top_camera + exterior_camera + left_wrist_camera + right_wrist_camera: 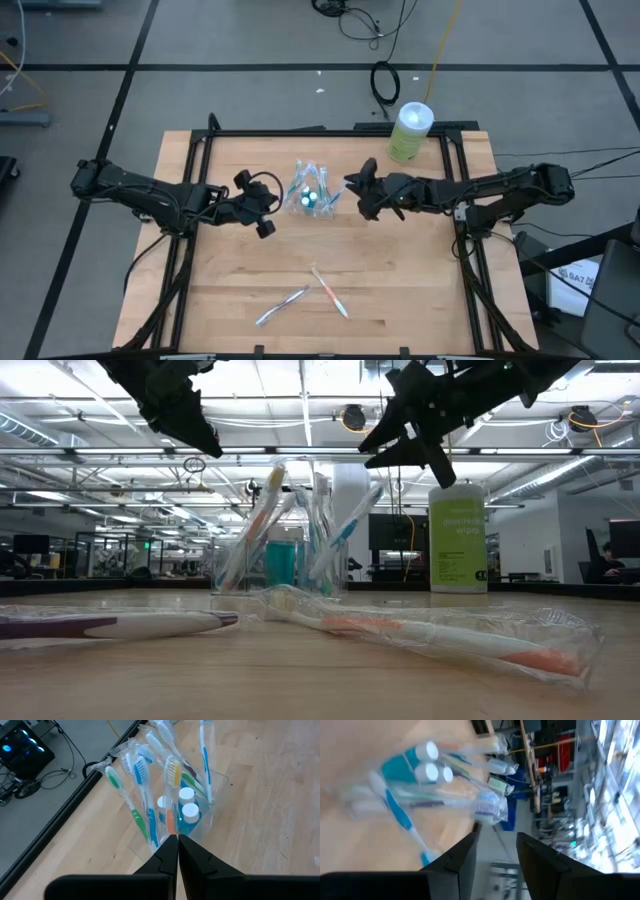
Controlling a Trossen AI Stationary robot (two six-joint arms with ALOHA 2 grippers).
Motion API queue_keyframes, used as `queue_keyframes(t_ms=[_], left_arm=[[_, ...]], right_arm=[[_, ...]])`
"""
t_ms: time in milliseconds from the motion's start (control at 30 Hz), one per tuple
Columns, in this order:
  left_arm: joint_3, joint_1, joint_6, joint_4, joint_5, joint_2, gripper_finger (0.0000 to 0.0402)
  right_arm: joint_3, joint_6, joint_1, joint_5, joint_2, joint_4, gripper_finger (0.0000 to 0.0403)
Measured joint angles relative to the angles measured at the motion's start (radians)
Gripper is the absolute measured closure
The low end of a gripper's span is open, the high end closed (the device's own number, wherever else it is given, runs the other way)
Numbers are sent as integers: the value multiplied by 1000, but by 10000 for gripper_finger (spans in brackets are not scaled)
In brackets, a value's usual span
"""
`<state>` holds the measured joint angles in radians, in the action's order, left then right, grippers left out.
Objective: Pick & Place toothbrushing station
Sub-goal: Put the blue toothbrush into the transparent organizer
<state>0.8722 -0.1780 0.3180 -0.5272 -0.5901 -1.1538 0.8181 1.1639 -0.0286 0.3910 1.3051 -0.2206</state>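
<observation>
Two robot arms flank a clear cup of wrapped toothbrushes mid-surface, the left hand pinched closed, the right hand parted narrowly; light, slippery and tippy, the cup looks best gripped low on its wall.

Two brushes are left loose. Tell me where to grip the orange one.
Grip the orange toothbrush at mid-handle from straight above, fingers across its width. It lies flat on the table in a wrapper, with its far end clear of the other loose toothbrush.

Left pincer closed, right pincer parted, both raised.
</observation>
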Motion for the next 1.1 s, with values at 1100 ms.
queue_keyframes(t_ms=[1100], left_arm=[[0,-28,-30,24,94,0,380]], right_arm=[[-309,-1391,-26,253,56,-315,274]])
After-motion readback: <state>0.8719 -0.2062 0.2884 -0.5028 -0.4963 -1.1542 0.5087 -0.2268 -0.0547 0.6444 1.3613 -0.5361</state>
